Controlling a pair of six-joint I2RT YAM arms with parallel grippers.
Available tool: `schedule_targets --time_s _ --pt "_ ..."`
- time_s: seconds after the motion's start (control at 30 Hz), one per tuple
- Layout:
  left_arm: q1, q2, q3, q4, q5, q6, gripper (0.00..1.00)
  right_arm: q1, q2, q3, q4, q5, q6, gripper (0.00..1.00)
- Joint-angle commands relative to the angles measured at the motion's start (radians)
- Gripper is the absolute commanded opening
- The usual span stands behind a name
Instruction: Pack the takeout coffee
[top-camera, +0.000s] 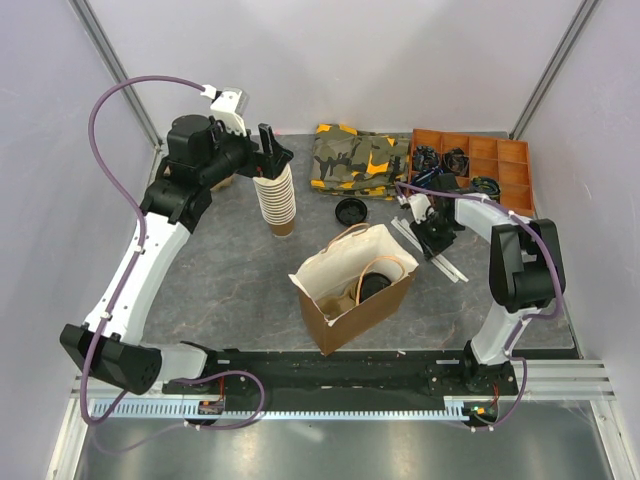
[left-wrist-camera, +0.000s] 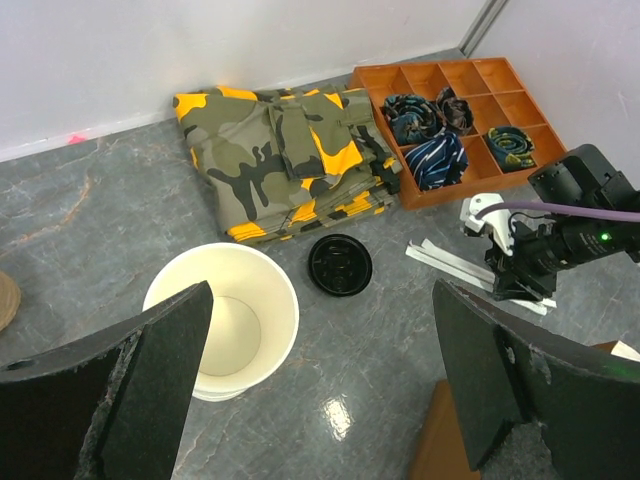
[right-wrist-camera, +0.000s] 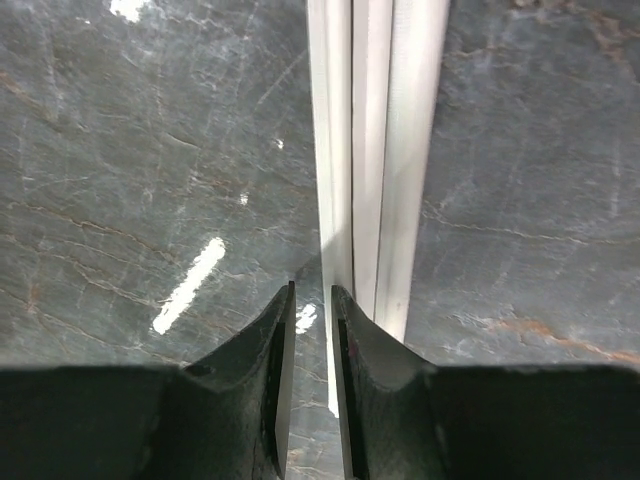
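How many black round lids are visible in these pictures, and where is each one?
2. One loose black lid lies on the table beside the camouflage cloth; the second black lid is inside the open paper bag. The bag may hide more.

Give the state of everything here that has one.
paper bag, open, upright
takeout coffee, lidded, in the bag
cup stack, upright, lidless
loose lid, flat on table
camouflage cloth, folded
left gripper, open
right gripper, nearly closed over white strips; grip unclear
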Motion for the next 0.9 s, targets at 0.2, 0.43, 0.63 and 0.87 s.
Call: schedule_targets --time_s 0.2,0.43,0.63,0.87 --pt "0.004 0.016 0.031 0.011 0.032 0.033 0.98 0.0 0.045 -0.02 -0.014 -0.035 -0.026 0.28" --pt "0.004 0.017 0.029 0.012 0.043 0.032 0.98 0.024 -0.021 -0.05 -0.052 -0.101 -0.049 0.27" --pt "0.004 0.019 0.032 0.012 0.052 0.03 0.98 0.026 -0.061 -0.011 -0.113 -0.188 -0.056 0.27" --pt "0.002 0.024 0.034 0.014 0.06 0.029 0.98 -0.006 -0.073 0.078 -0.12 -0.176 -0.032 0.27"
